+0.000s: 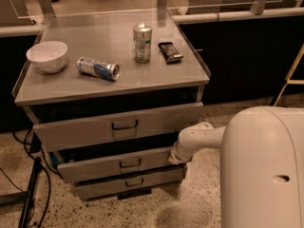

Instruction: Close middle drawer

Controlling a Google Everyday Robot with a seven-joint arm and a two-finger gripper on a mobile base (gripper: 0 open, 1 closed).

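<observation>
The grey cabinet has three drawers. The middle drawer [109,164] has a flat grey front with a small dark handle [130,163] and stands pulled out a little, with a dark gap above it. The top drawer [118,125] is also out a little. The lowest drawer [128,183] sits below. My white arm reaches in from the right. Its gripper [175,156] is at the right end of the middle drawer's front, against it.
On the cabinet top [156,75] are a white bowl [47,56], a can lying on its side [98,69], an upright can [142,42] and a dark snack bar [170,52]. Cables and a dark stand [29,194] lie on the floor at left. A wooden frame [289,80] stands at right.
</observation>
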